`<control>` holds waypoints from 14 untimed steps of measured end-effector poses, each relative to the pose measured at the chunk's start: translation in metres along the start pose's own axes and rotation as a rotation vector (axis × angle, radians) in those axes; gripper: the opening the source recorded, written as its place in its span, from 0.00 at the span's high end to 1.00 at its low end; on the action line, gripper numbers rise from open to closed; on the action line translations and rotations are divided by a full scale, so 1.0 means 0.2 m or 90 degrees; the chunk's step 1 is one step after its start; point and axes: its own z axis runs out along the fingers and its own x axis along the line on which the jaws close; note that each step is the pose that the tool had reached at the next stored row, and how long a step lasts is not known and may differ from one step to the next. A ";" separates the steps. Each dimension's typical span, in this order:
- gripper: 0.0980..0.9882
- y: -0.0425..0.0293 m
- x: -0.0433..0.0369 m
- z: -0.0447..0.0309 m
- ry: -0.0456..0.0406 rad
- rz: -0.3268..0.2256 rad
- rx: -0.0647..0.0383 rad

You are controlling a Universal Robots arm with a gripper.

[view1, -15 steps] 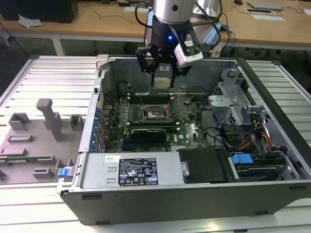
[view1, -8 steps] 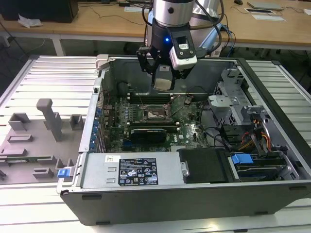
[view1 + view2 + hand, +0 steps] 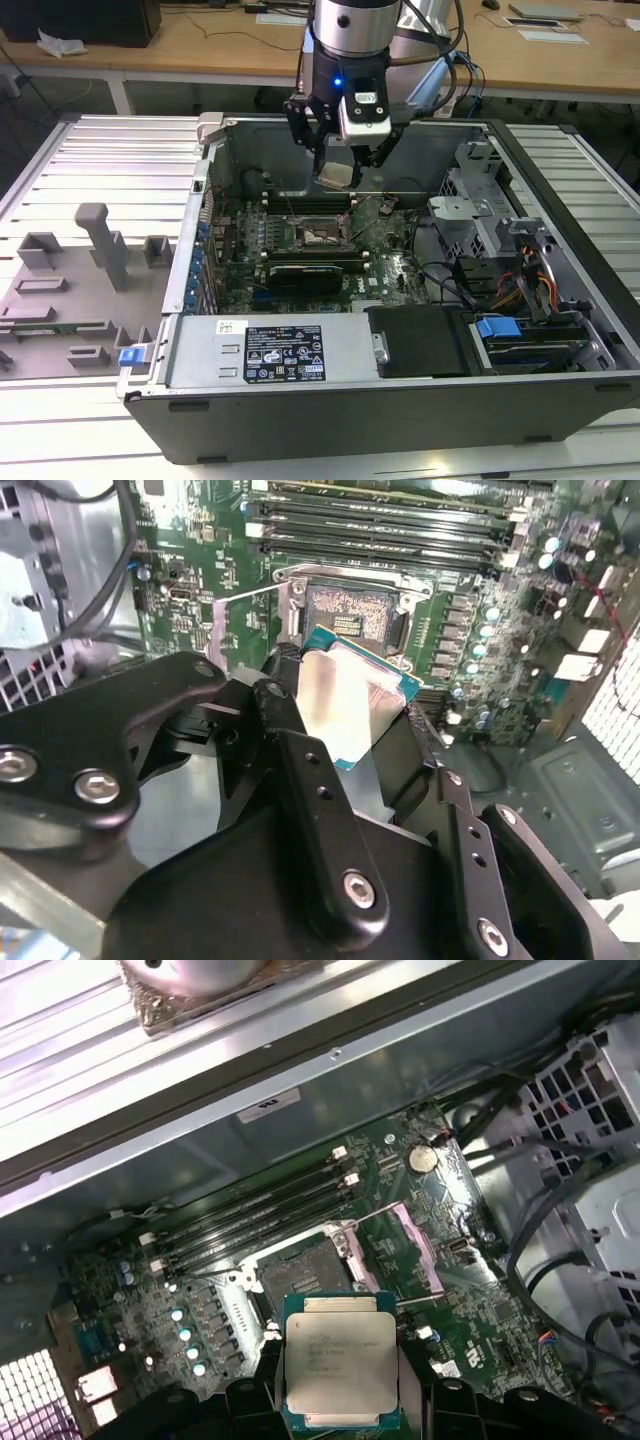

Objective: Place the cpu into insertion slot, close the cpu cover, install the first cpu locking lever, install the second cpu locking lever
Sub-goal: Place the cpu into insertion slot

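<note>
Exterior view, open computer case [image 3: 400,420] holding green motherboard [image 3: 392,266], gripper [image 3: 335,170] clamped on the cpu [image 3: 336,178], chip held above and apart from the unfilled insertion slot [image 3: 318,236], cpu cover [image 3: 412,1245] swung open beside the slot in first wrist view.

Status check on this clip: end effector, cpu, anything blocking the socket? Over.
End effector shut on the cpu. Chip held clear of the insertion slot, not seated. The cpu cover stands open; nothing lying on the slot.
</note>
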 end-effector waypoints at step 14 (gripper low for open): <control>0.50 0.000 0.000 0.001 -0.0130 0.145 -0.003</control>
